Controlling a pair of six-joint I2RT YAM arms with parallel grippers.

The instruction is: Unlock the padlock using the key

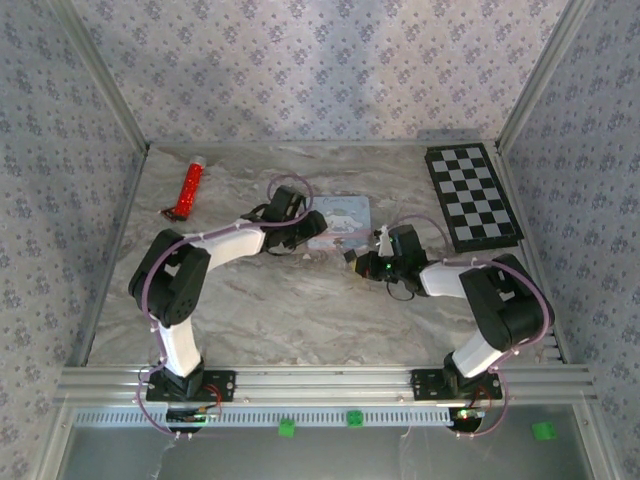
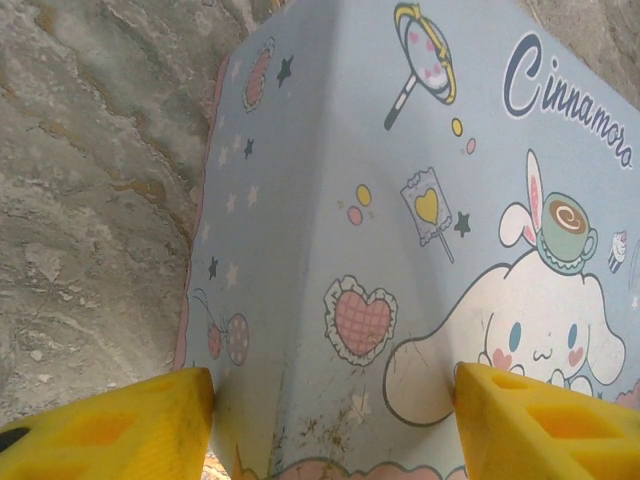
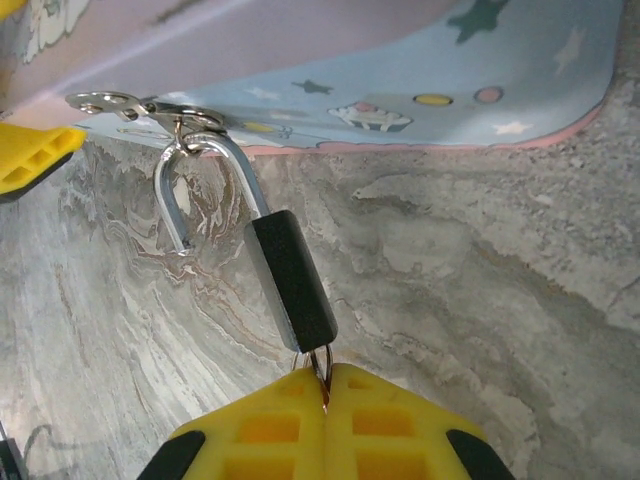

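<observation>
Since one leg of the shackle (image 3: 180, 190) hangs free of the padlock (image 3: 292, 280) just ahead of the right gripper (image 3: 327, 400), unlocking looks done — its fingers are pinched tight on the key (image 3: 320, 362) in the lock's base. Left gripper (image 2: 332, 385) straddles the tin (image 2: 300, 200), half spread — grip unclear. Remaining: unhook shackle.

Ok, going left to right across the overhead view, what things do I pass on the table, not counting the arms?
Red tube → pastel tin → checkerboard
</observation>
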